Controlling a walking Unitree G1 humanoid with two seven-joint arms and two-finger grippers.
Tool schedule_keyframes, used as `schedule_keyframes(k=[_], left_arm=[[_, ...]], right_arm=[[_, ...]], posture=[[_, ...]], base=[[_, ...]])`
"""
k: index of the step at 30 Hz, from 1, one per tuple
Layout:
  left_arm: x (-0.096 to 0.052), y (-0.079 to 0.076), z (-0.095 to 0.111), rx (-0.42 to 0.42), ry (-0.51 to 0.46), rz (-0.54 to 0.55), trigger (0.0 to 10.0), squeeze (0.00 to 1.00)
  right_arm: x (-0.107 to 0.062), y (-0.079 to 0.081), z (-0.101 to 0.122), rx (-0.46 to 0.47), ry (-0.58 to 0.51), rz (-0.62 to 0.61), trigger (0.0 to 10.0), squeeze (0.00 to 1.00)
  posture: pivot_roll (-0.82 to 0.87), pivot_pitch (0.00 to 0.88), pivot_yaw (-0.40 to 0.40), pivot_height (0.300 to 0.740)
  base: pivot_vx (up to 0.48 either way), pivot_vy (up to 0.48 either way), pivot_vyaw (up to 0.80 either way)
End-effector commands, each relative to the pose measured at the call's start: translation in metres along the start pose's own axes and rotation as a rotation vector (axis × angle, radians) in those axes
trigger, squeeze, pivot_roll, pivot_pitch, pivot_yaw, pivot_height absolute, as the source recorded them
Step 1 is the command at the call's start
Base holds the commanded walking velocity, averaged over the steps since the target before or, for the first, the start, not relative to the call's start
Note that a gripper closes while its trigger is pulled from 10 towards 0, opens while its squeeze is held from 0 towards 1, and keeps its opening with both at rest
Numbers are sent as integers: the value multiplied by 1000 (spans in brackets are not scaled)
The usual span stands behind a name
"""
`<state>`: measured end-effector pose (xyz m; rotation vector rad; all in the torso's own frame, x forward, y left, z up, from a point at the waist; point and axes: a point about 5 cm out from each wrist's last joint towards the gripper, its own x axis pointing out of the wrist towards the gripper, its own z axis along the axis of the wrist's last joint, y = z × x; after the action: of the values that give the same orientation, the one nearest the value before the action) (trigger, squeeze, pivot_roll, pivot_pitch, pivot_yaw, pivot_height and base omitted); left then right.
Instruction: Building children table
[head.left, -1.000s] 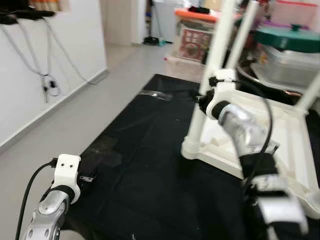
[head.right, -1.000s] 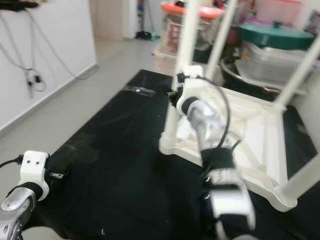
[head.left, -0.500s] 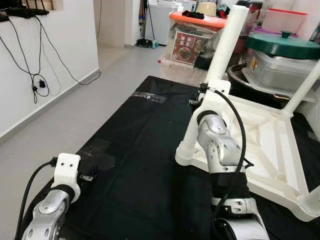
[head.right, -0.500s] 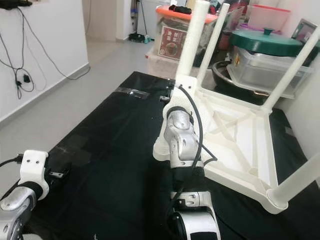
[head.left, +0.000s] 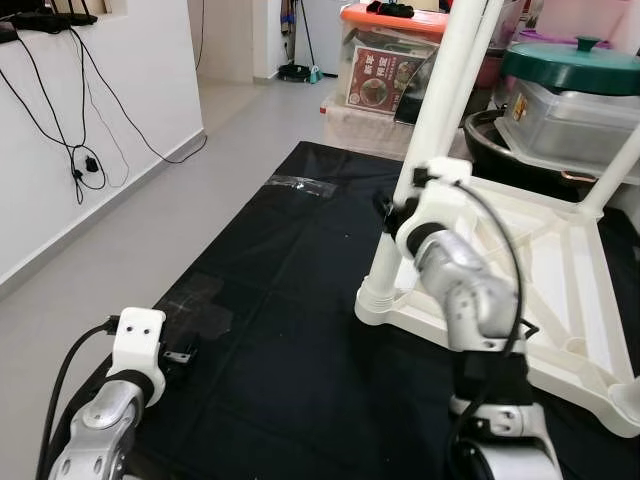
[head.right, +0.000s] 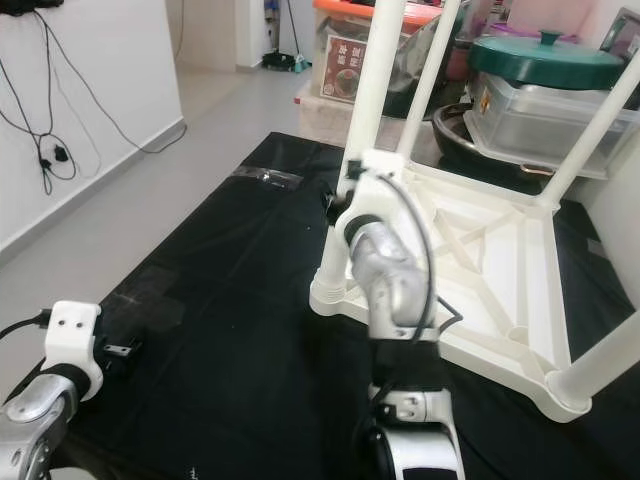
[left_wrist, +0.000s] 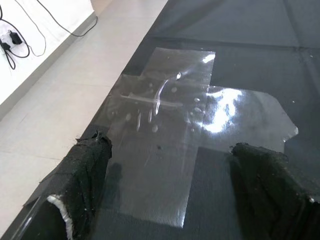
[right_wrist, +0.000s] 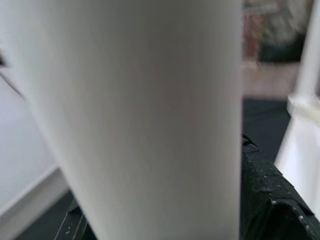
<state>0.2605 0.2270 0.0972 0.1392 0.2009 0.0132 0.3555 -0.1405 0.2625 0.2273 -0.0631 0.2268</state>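
A white plastic children's table (head.left: 548, 262) lies upside down on a black mat (head.left: 290, 300), its legs pointing up. My right gripper (head.left: 392, 212) is raised to the near-left leg (head.left: 445, 90), a little above the leg's socket. In the right wrist view that leg (right_wrist: 135, 115) sits between the black fingers (right_wrist: 272, 200), and the gripper is open around it. My left gripper (left_wrist: 175, 185) hangs low over the mat's near-left corner. It is open, with a patch of clear tape (left_wrist: 185, 125) showing between its fingers (left_wrist: 82, 175).
Behind the table stand a clear box with an orange lid (head.left: 390, 20) and a pot with a green lid (head.left: 575, 60). To the left of the mat are grey floor (head.left: 150, 230) and a white wall with hanging cables (head.left: 80, 160). Another strip of tape (head.left: 305, 187) holds the mat's far edge.
The head camera has shifted only slightly, so the whole scene moved little in view. My right gripper stays around the same leg while its forearm has swung. The left arm is unchanged.
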Motion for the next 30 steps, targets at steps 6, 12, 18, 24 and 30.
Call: schedule_keyframes(k=[6,12,18,24,30], left_arm=[[1,0,-2,23,12,-13,10000,0],[3,-3,0,30,6,-23,10000,0],[2,2,0,42,7,-16,10000,0],[-1,3,-1,44,12,-14,10000,0],[-3,-4,-4,35,22,-27,10000,0]], right_arm=[[-12,3,24,-107,-58,462,10000,0],[-12,1,-12,-249,129,818,4353,0],[10,-5,-24,-274,188,743,0,0],[25,-17,-30,-293,214,456,0,0],[-3,-65,-52,-141,129,-415,0,0]], posture=[[103,0,-85,740],[132,0,-102,740],[148,0,-114,740],[147,0,-113,740],[136,0,-100,740]], base=[[0,0,0],[0,0,0],[0,0,0],[0,0,0],[0,0,0]])
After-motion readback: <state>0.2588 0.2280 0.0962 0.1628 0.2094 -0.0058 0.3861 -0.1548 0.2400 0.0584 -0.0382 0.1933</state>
